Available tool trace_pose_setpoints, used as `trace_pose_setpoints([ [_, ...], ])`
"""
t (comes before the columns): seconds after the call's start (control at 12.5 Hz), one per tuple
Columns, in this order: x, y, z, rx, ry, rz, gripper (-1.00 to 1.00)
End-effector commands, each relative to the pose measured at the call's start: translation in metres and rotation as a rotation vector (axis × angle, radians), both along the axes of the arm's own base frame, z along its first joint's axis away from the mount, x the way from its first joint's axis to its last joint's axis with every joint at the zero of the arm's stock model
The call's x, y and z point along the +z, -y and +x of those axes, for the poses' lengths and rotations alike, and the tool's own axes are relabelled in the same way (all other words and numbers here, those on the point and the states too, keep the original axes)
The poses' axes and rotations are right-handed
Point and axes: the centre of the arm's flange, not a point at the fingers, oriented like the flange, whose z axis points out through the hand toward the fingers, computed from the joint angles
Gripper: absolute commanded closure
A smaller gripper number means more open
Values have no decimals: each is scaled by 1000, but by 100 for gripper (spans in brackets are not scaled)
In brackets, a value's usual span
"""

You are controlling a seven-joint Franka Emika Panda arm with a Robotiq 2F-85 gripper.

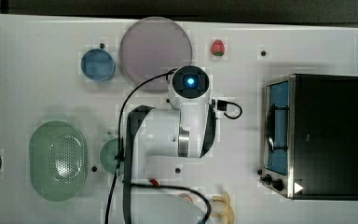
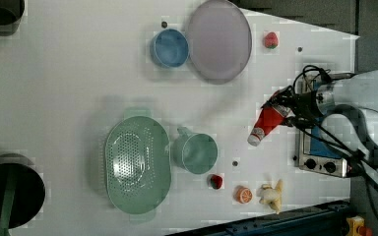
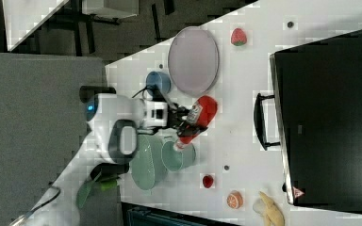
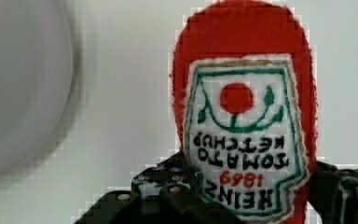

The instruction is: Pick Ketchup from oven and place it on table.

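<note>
Left view has the gripper [image 2: 278, 109] clamped on the ketchup [image 2: 266, 123], out beside the oven [image 2: 320, 147] (cap tilted down); lower it gently, releasing once it rests on the table [image 2: 69, 88].

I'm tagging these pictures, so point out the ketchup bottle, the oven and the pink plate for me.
ketchup bottle [image 2: 268, 120]: left view, on its red body, held in the pincer.
oven [image 1: 328, 135]: top view, on its black top.
pink plate [image 2: 220, 39]: left view, on its bare middle.
</note>
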Motion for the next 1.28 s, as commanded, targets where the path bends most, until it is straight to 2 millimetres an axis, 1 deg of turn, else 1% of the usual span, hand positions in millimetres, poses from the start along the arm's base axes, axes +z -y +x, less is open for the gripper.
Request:
trace_pose_setpoints([
  [0.08,-34,8,-6,-28,-15,-8,-27],
  [0.16,-47,9,-8,-28,-30,-15,-34],
  [0.24,-57,10,-10,-28,-37,-21,-54],
  [0.32,-62,10,-10,-26,-24,-24,-75],
  [0.4,-59,9,-6,-23,8,-26,-100],
  [0.48,-49,8,-2,-24,40,-23,-100],
  [0.56,-29,6,4,-30,73,-15,-100],
  [0.64,0,4,9,-37,110,0,-100],
  [0.72,34,2,13,-39,134,18,-100],
  [0.88,110,0,15,-38,153,57,-100],
  [1.04,185,1,10,-32,163,87,-100],
  [1.12,218,3,7,-31,177,98,-100],
  [1.28,283,1,1,-10,218,106,-100],
])
